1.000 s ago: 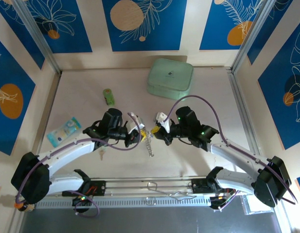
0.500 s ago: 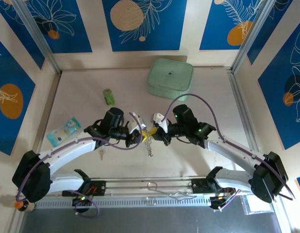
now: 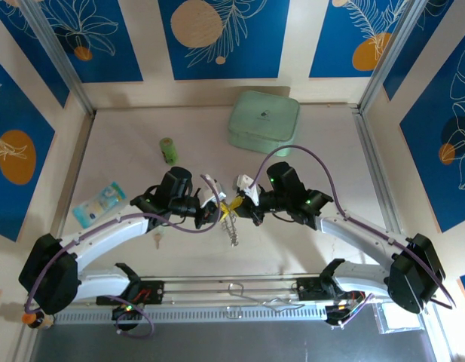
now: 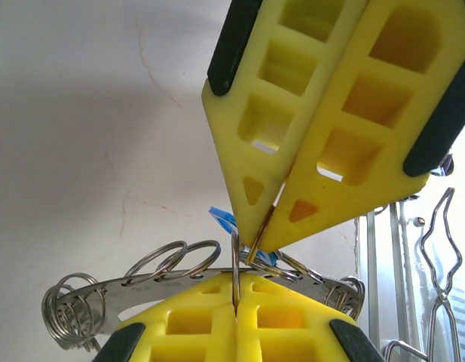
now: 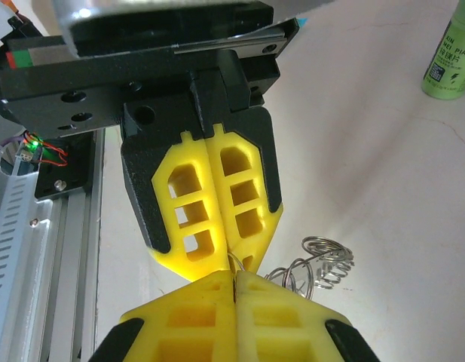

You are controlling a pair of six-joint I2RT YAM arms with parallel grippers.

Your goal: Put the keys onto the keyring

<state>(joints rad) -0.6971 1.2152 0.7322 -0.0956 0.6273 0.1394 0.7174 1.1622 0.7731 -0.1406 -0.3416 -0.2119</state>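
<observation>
Silvery metal keyring with small wire loops on its rim [image 3: 232,226]: hangs over the middle of the table, between the two sets of fingertips (seen edge-on from above), with its lower end toward the near edge.
Left gripper [image 3: 219,205]: yellow fingers [image 4: 194,324] pressed fully together, pinching a thin wire loop of the keyring.
Right gripper [image 3: 241,205]: also closed tight on the keyring's upper part, tip to tip with the left gripper.
Small metal key [image 3: 157,240]: flat on the pale table [image 3: 330,166], just beside the left arm, well apart from the keyring.
Green cylinder bottle [image 3: 168,149]: upright, beyond the left arm.
Mint-green rounded case [image 3: 264,121]: near the far wall.
Blue packet [image 3: 99,204]: at the left side.
</observation>
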